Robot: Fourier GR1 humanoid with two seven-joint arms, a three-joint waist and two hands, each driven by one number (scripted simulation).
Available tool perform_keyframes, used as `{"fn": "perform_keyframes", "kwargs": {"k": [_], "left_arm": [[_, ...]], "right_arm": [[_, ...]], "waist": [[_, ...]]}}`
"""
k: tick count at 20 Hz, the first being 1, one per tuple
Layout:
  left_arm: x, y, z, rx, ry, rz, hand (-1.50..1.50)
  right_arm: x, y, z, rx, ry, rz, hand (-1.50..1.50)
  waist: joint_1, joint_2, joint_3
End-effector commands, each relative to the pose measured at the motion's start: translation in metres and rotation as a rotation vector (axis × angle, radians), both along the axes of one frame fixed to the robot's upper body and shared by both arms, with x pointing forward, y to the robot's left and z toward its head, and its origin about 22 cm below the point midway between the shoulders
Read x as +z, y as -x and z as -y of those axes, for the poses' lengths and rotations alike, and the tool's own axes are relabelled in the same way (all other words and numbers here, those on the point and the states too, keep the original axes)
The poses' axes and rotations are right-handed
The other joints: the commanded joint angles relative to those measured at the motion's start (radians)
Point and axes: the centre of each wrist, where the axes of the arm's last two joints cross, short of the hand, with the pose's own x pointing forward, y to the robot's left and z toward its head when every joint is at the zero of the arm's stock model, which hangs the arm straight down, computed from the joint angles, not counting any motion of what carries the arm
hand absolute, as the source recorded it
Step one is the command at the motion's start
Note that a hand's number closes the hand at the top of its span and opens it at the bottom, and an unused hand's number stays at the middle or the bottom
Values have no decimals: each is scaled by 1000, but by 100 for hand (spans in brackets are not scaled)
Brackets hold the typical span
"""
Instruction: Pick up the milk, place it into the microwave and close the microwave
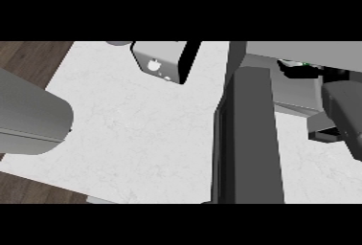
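Robot hand (344,115) inside microwave (297,98), door (247,139) open.

One tabletop (141,139), white and marbled. One microwave (311,52), with one open door (247,139) seen edge-on. One small grey appliance (161,60) by the far edge. One grey forearm (28,119) at the left. One dark robot hand (343,115) at the right, near the microwave's opening. One green-and-white item (291,63) shows inside the microwave; what it is cannot be told.
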Motion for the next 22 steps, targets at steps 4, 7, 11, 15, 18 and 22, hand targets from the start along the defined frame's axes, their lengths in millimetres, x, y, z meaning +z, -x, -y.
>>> {"fn": "perform_keyframes", "kwargs": {"k": [4,7,11,15,18,22], "left_arm": [[-1,-6,0,3,-16,-8,-150],[-3,-11,0,-9,-16,-10,-150],[-1,-15,-1,-9,-37,-20,-150],[-6,-20,0,-11,-19,-34,-150],[-8,-22,-1,-23,-22,-59,-150],[-9,-24,-1,-24,-35,-54,-150]], "right_arm": [[10,-17,-45,175,-160,68,-150],[-4,-15,-60,225,-99,-55,-150],[8,-23,-81,224,-47,-74,-150],[20,-31,-119,208,-49,-74,-150],[17,-31,-130,201,-76,-69,-150],[19,-32,-145,250,-64,-28,-150]], "waist": [[7,-12,4],[19,-8,-4],[13,-19,-6],[8,-24,-8],[2,-24,-7],[-11,-33,-6]]}}
